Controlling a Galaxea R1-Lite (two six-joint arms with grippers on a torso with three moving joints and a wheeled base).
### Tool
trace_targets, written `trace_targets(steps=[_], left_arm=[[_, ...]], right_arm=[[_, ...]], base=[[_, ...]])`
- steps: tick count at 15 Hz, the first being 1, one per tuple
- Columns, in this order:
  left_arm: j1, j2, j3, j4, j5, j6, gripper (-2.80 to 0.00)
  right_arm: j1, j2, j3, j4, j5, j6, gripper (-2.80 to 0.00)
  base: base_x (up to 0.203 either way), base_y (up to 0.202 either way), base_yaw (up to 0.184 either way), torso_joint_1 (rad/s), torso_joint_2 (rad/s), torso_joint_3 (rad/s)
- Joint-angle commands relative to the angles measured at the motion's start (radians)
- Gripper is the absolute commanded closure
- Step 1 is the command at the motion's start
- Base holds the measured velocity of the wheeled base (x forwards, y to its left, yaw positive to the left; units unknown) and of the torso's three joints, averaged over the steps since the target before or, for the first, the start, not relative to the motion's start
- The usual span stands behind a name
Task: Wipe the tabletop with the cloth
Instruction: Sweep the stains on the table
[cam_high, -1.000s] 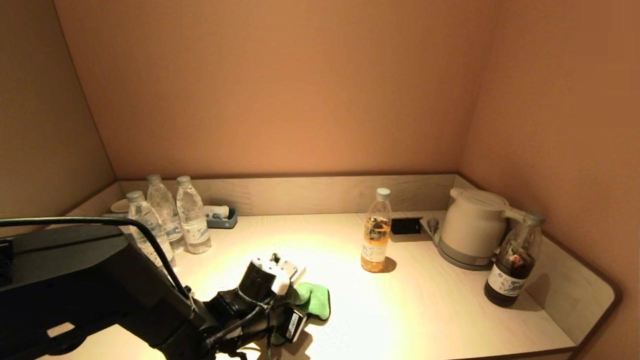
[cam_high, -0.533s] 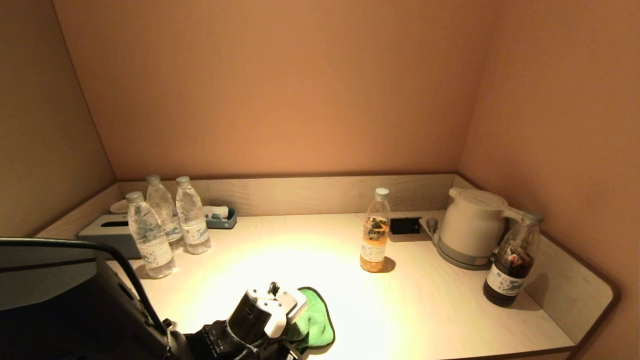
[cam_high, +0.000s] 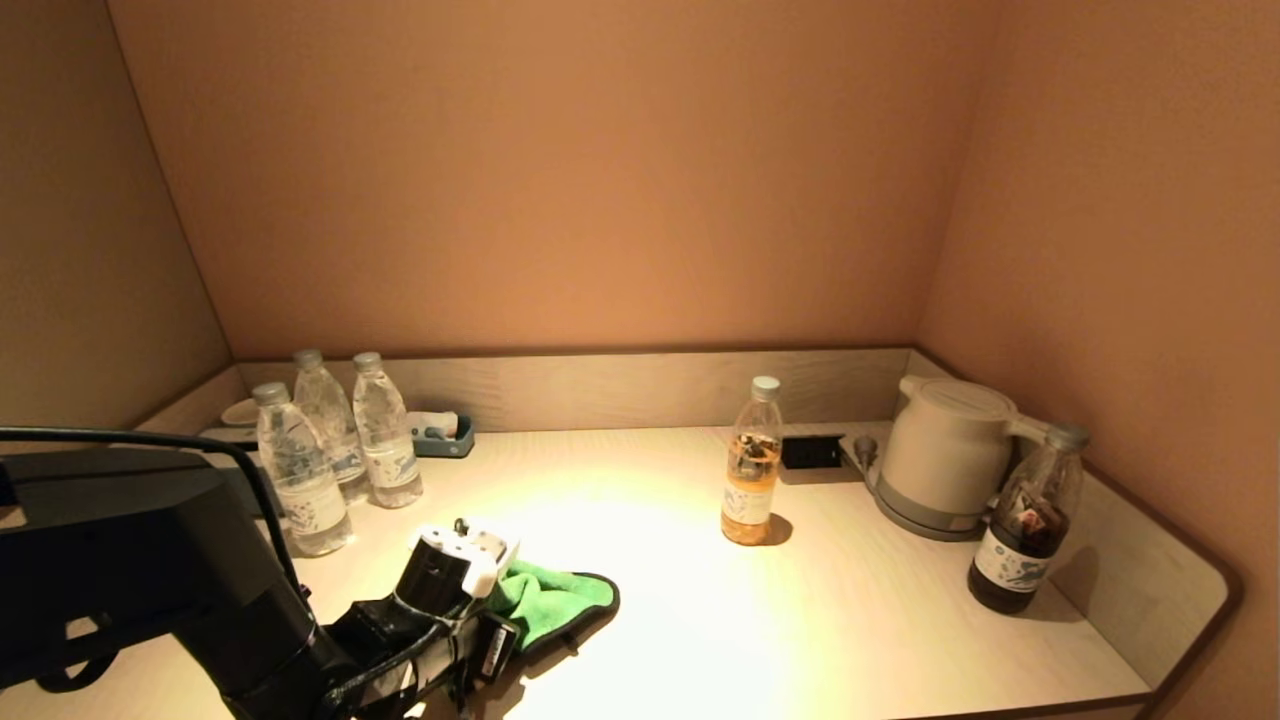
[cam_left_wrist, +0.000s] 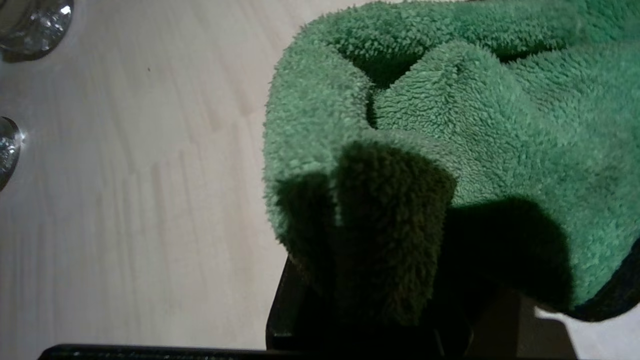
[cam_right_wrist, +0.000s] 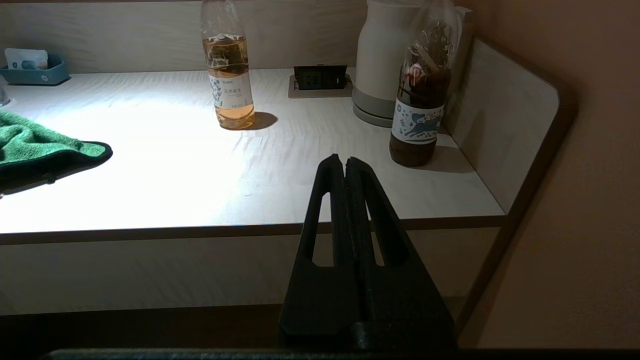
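My left gripper (cam_high: 490, 610) clenches the green cloth (cam_high: 555, 598) at the worktop's (cam_high: 850, 620) front left; bunched fabric hides my jaws. My right gripper (cam_right_wrist: 345, 165) points level toward the worktop from in front of its front edge, jaws pressed together.

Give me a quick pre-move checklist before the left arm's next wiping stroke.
1. Cloth gripped by left gripper: ok, fabric bunched over the fingers.
2. Cloth flat on tabletop: not ok, it is crumpled at the gripper end.
3. Path toward the orange drink bottle: ok, bare surface between cloth and bottle.
4. Water bottles beside the left arm: cannot tell the clearance.
5. Right gripper: ok, shut, parked in front of the table's front edge.
6. Kettle and dark bottle: ok, upright, far right.
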Motion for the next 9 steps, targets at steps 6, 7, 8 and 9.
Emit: trace_targets(steps=[6,7,8,9], left_arm=[[0.062,0.214,-0.349,-0.019,0.013,0.039,0.00],[0.055,0.224,-0.389,-0.012,0.014,0.050,0.00],[0.031,0.228,-0.423,-0.001,0.016,0.062,0.00],[0.019,0.230,-0.435,0.006,0.018,0.070,0.00]], right_arm=[[0.000,0.001,0.000,0.000,0.000,0.000,0.00],[0.000,0.001,0.000,0.000,0.000,0.000,0.00],[0.000,0.001,0.000,0.000,0.000,0.000,0.00],[0.000,0.001,0.000,0.000,0.000,0.000,0.00]], base=[[0.000,0.000,0.000,0.000,0.00,0.000],[0.000,0.000,0.000,0.000,0.00,0.000],[0.000,0.000,0.000,0.000,0.00,0.000],[0.000,0.000,0.000,0.000,0.00,0.000]])
